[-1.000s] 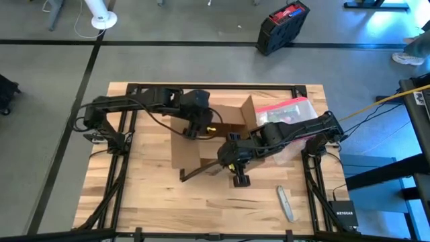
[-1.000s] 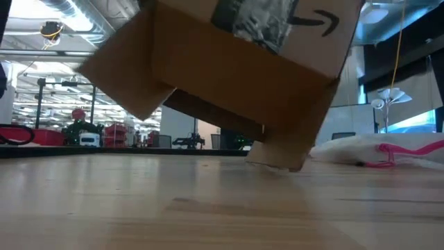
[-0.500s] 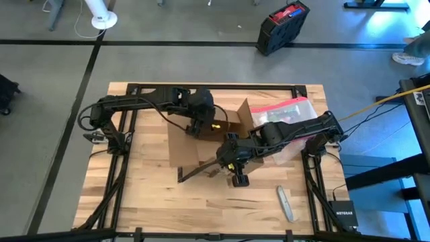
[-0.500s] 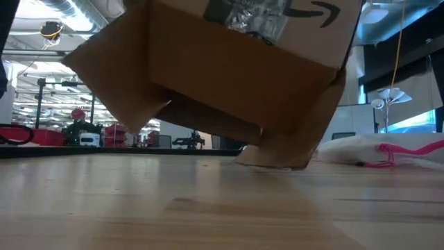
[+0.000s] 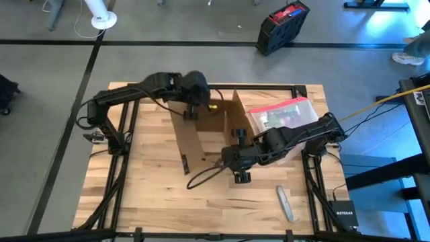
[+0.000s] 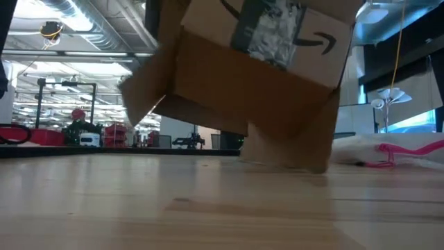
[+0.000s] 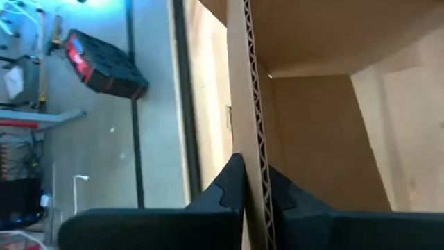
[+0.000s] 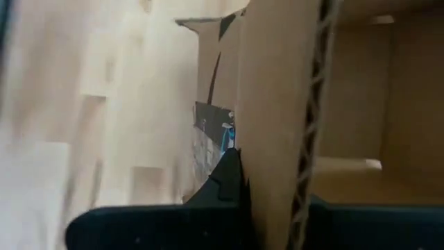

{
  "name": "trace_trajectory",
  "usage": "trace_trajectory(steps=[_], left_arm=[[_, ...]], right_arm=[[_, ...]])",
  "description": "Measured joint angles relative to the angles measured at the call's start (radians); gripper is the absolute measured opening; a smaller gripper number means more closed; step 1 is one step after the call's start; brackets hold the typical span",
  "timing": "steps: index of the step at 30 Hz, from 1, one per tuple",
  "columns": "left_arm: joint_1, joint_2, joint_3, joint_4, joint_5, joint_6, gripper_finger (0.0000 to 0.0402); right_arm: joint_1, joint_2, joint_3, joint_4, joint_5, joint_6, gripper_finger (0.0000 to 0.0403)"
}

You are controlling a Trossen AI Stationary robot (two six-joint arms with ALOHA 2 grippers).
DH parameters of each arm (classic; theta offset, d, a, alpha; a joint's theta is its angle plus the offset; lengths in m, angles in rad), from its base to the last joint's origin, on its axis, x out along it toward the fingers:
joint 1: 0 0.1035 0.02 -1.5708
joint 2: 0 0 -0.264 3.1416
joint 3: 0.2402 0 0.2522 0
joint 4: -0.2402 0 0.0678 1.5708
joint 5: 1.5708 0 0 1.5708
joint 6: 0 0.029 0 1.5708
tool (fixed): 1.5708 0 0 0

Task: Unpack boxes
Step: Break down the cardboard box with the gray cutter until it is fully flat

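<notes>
The left gripper (image 7: pixel 253 194) is pinched on the corrugated edge of a wall of the cardboard box (image 5: pixel 205 131), a dark finger on each face of the board; its arm reaches in from the table's far left corner to the box's far side. The right gripper (image 8: pixel 267 191) is likewise clamped on a box flap, at the near right of the box, its arm stretching from the table's right edge past the clear pouch (image 5: pixel 282 114). The brown box is open, tilted and lifted, near the middle of the wooden table (image 5: pixel 134 181). The low view best shows its black tape strip (image 6: pixel 270 31) and smile-arrow logo (image 6: pixel 316 40); only the high view shows a grey tool (image 5: pixel 285 203) on the table, nearer than the box.
</notes>
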Motion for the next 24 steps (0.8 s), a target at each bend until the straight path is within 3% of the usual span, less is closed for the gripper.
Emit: trace_trajectory(steps=[6,14,24], left_arm=[[0.055,-0.063,0.034,-0.033,0.012,0.033,0.0001],[0.043,-0.159,0.043,-0.087,0.084,0.099,0.0000],[-0.071,-0.217,0.044,-0.213,0.152,0.086,0.0000]], right_arm=[[0.011,0.000,0.000,-0.088,0.147,0.093,0.0000],[-0.017,-0.001,-0.012,-0.251,0.143,0.243,0.0000],[-0.053,-0.001,-0.013,-0.283,0.145,0.294,0.0000]])
